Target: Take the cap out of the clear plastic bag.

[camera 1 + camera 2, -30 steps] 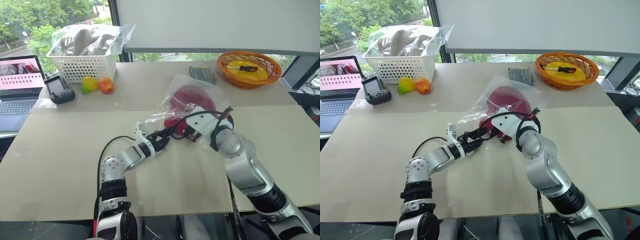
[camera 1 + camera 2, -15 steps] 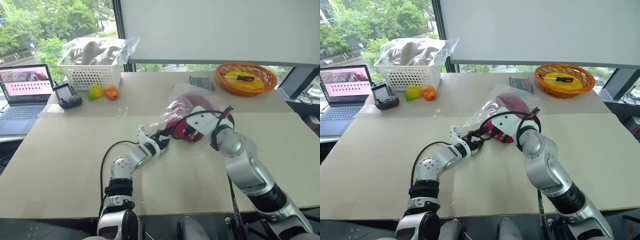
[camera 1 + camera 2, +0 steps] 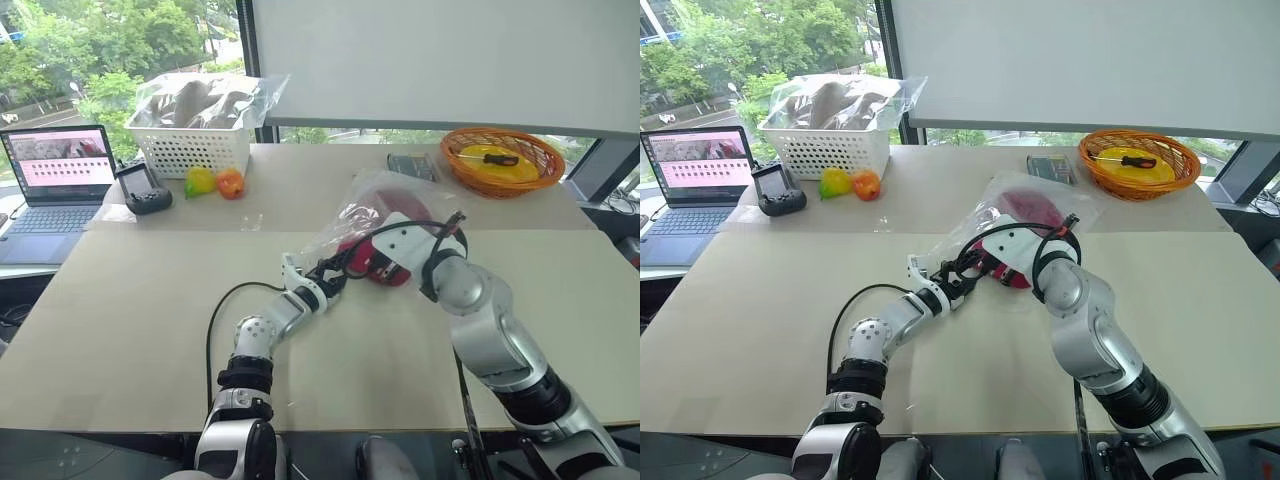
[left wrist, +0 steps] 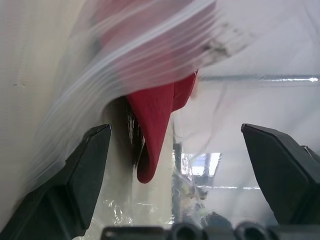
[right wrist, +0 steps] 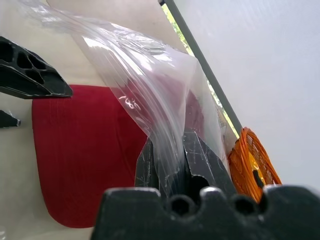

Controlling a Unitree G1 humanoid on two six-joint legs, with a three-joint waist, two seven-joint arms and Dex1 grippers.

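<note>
The dark red cap (image 3: pixel 372 258) lies inside the clear plastic bag (image 3: pixel 392 196) at the table's middle. My right gripper (image 5: pixel 174 159) is shut on a fold of the bag's film and holds the bag's mouth lifted above the cap. In the left wrist view my left gripper (image 4: pixel 175 150) is open at that mouth, and the cap's red brim (image 4: pixel 155 117) hangs between its two black fingers (image 4: pixel 82 167) without touching them. From above, the left gripper (image 3: pixel 334 275) sits just left of the cap, under the raised film.
At the back left stand a white basket (image 3: pixel 195 152) holding a bulky bag of beige fabric, a laptop (image 3: pixel 55 175), a black handheld device (image 3: pixel 145 190) and two small fruits (image 3: pixel 215 182). An orange basket (image 3: pixel 502 160) and a dark flat pack (image 3: pixel 410 165) are at the back right.
My left gripper has edged right and forward into the bag's mouth and rolled a little. The right gripper keeps its hold in place. The camera view has shifted.
</note>
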